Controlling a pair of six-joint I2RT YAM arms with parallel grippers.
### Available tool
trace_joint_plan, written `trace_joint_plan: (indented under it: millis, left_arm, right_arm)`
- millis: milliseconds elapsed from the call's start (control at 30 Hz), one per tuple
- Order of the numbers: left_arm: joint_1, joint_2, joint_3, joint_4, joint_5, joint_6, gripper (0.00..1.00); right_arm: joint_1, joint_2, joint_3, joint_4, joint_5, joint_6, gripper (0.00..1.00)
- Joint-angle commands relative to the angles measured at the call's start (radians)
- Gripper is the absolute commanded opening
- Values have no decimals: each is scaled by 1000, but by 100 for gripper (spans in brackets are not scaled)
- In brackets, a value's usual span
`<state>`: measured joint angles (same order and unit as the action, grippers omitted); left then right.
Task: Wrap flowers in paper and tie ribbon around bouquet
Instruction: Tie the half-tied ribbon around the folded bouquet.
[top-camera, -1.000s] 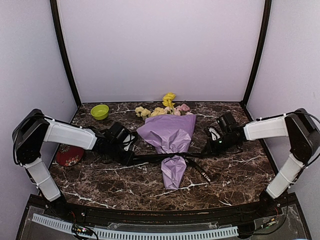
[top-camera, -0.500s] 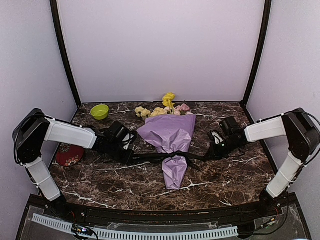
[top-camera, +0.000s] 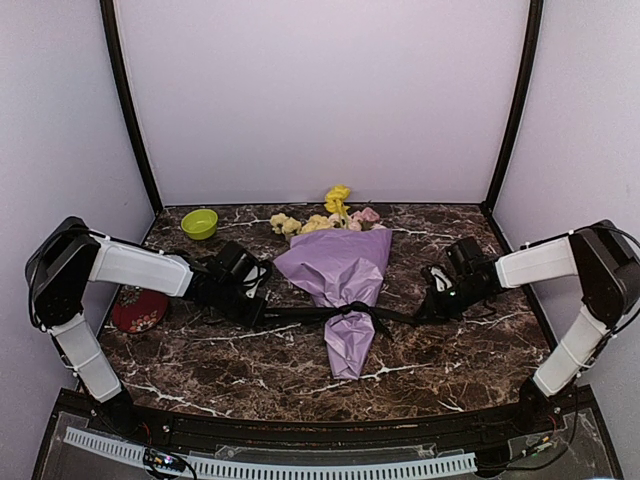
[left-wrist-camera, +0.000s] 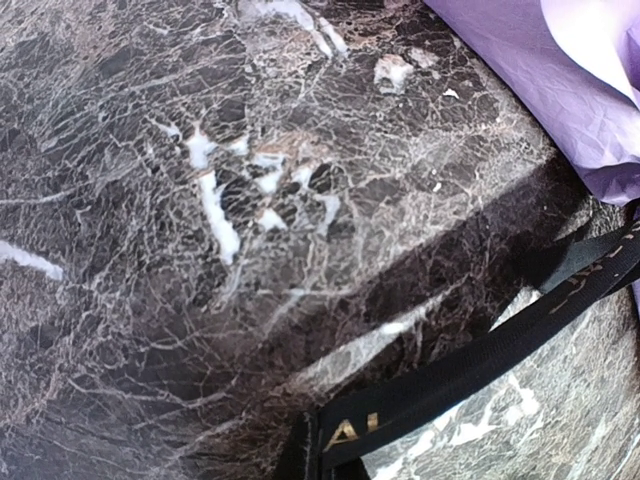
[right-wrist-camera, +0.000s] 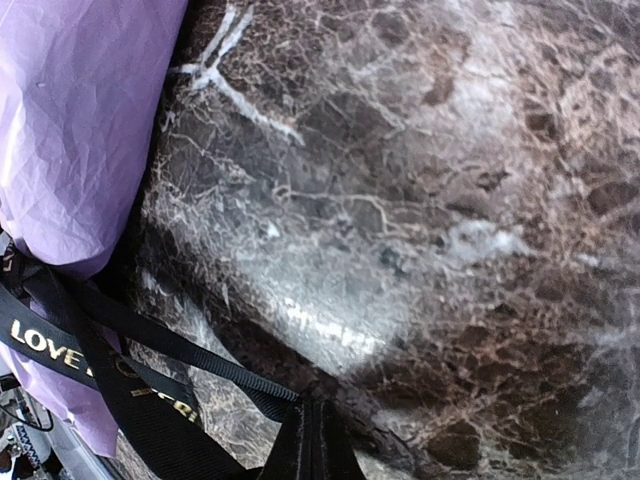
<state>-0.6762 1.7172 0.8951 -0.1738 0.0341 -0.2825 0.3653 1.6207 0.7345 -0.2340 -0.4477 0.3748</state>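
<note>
Top view: the bouquet (top-camera: 340, 270) is laid mid-counter (top-camera: 240, 365), flowers (top-camera: 335, 215) toward the far edge, with the ribbon (top-camera: 300, 314) knotted across the paper (top-camera: 345, 345) neck. Both the left end effector (top-camera: 257, 312) and right end effector (top-camera: 424, 314) are clamped on ribbon ends and held wide apart, probably to cinch the knot. Left wrist view: a taut strand is seen pinched at the fingertips. Right wrist view: the same, with strands run toward the knot.

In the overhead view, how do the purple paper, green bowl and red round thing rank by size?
Purple paper, clearly largest.
Red round thing, partly hidden by the left arm and nearer the camera, so uncertain.
Green bowl.
</note>
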Motion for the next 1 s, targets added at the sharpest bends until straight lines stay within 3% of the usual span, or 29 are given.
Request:
trace_joint_plan:
  millis: [0, 833, 967]
  left_arm:
    - [28, 47, -46, -125, -60, -4, 0]
    - [46, 58, -50, -141, -80, 10, 0]
    - [46, 79, -51, -127, -61, 4, 0]
  right_arm:
    - [-28, -16, -51, -60, 56, -9, 0]
    - [-115, -40, -135, -54, 31, -19, 0]
    - [-136, -42, -162, -14, -39, 1, 0]
